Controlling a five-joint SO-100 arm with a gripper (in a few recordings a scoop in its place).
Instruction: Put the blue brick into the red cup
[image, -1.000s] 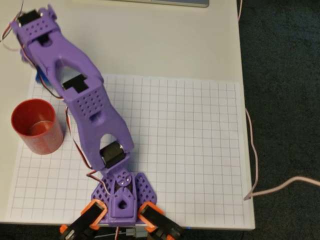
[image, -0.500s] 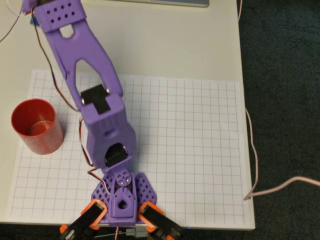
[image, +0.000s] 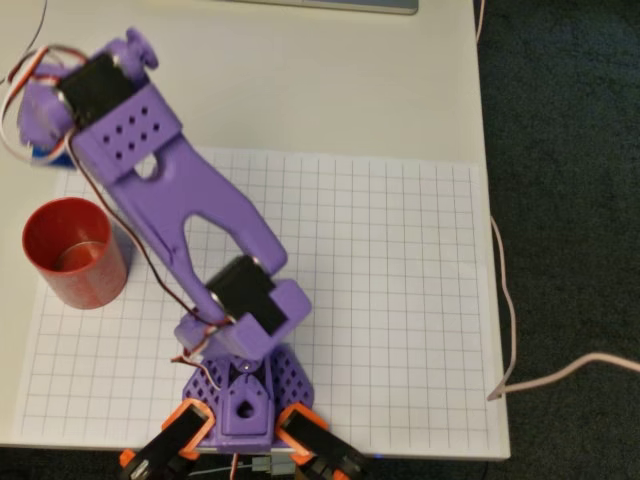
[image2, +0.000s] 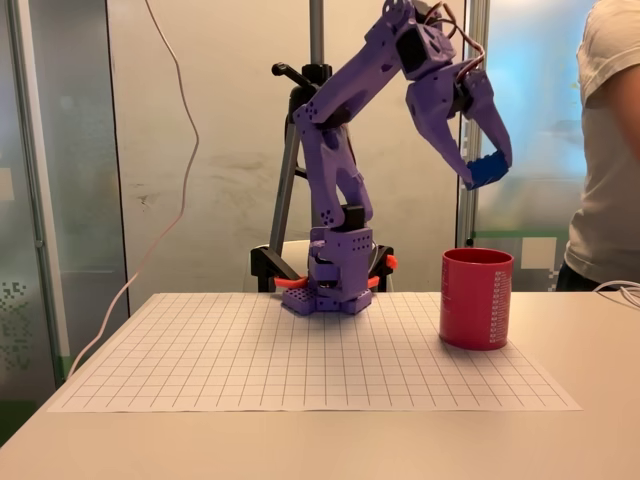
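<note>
The step in hand looks like the carry: the brick (image2: 487, 169) is clamped in the jaws of the purple arm's gripper (image2: 484, 160), high in the air. In the fixed view it hangs almost straight above the cup (image2: 477, 298), at the cup's 12 o'clock and well clear of the rim. The overhead view disagrees a little: there only a sliver of the brick (image: 48, 156) shows under the wrist, at about 12 o'clock from the cup (image: 72, 251) and past its rim, so the gripper may not yet be over the mouth. The next move probably calls for bringing the gripper back over the opening, lowering it some, then parting the jaws; the brick is much smaller than the mouth, so aim need not be fine. The cup stands upright on the tabletop (image: 330, 90), at the grid mat's (image: 380, 290) 9 o'clock edge in the overhead view. Nothing lies between brick and cup. A person (image2: 607, 150) stands at the fixed view's 3 o'clock edge, behind the tabletop, and a cable (image: 505, 290) trails off the mat's 3 o'clock side, well apart from the work.
</note>
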